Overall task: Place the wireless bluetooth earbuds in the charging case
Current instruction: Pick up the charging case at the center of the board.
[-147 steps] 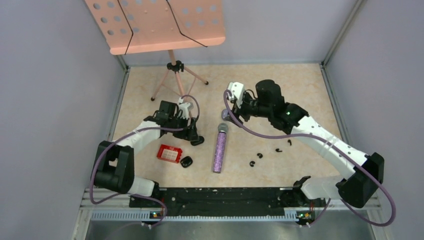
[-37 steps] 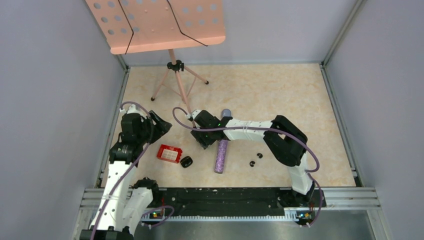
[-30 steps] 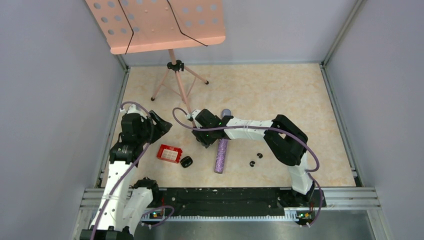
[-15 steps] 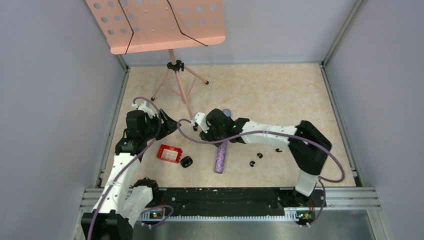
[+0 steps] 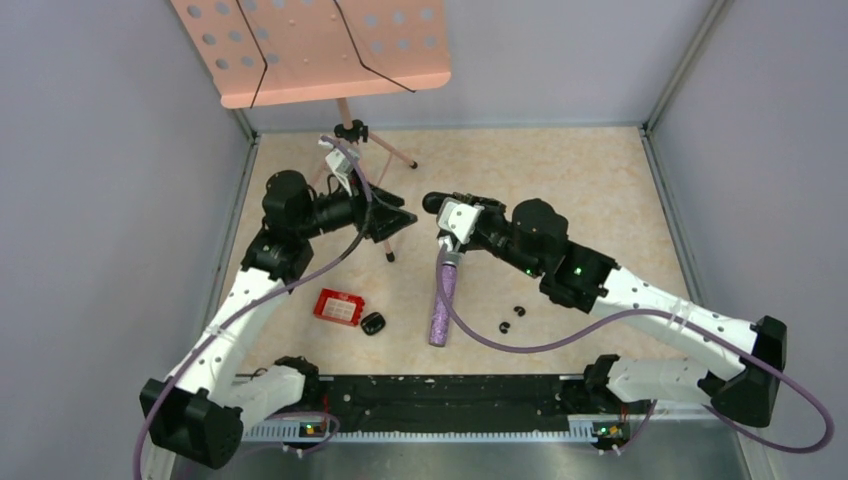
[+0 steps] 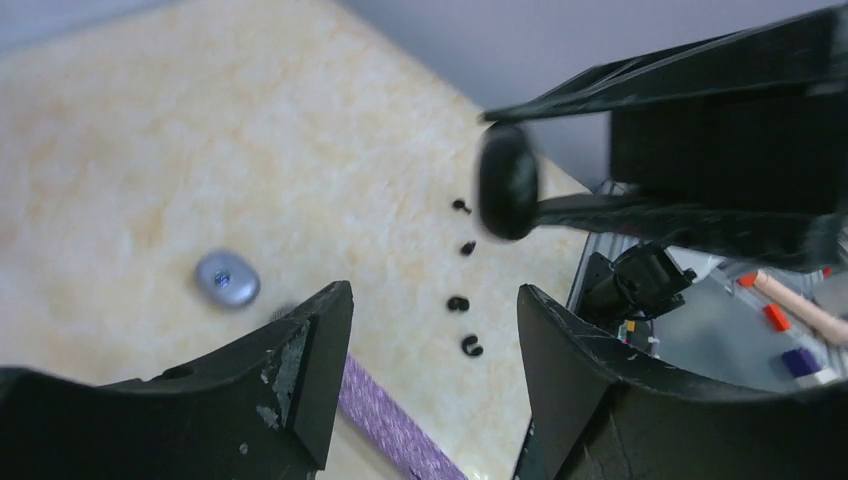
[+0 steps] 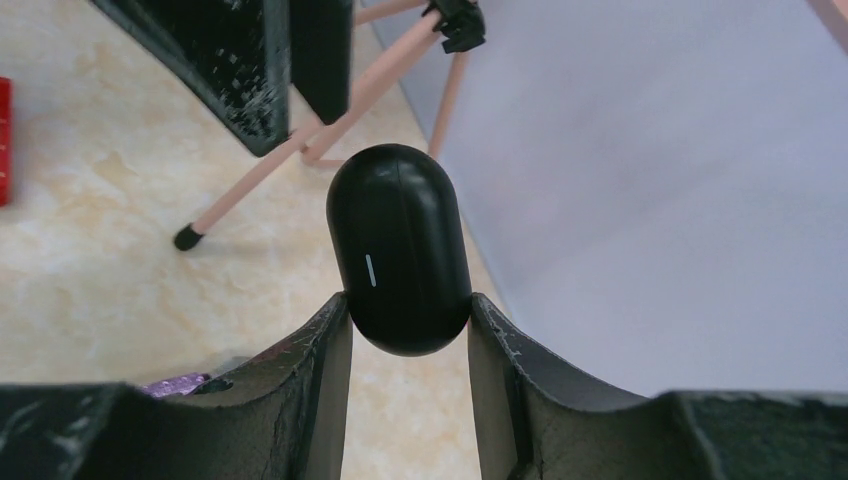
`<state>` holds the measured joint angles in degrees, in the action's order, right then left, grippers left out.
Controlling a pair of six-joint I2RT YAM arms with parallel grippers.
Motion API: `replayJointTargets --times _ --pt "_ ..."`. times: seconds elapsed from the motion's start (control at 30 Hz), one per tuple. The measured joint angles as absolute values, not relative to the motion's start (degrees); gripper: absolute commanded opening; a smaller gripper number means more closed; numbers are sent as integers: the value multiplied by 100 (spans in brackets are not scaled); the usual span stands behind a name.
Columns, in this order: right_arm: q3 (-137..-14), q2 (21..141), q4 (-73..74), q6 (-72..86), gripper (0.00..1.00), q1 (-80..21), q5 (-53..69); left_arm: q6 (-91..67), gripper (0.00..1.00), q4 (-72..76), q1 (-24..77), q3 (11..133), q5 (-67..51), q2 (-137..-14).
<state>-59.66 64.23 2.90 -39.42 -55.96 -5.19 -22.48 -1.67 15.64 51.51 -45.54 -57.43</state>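
Black case (image 7: 400,250), likely shut, between fingers (image 7: 512,375)

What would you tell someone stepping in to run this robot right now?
Left hand: open, empty, raised above the table.
Right hand: gripping a black case in the air; its lid looks shut.
Earbuds: four black ones lie loose on the table, none in a case.
Done: case picked up.
Left: open the case and put the earbuds in.
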Motion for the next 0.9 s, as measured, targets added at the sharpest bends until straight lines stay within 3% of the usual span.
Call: replayJointTargets --times 0.2,0.53,0.9 --pt "-5920 6512 -121 -4753 0 -5590 -843 -1715 60 886 1938 5986 -5181 -6501" --pt "-5920 6757 -528 -5347 0 -5568 -1107 -1645 56 1455 2005 6130 -5588 -7415" --pt "-5920 6925 -642 -5551 0 -5566 -1072 -1835 17 2023 2106 6191 -5745 -7605"
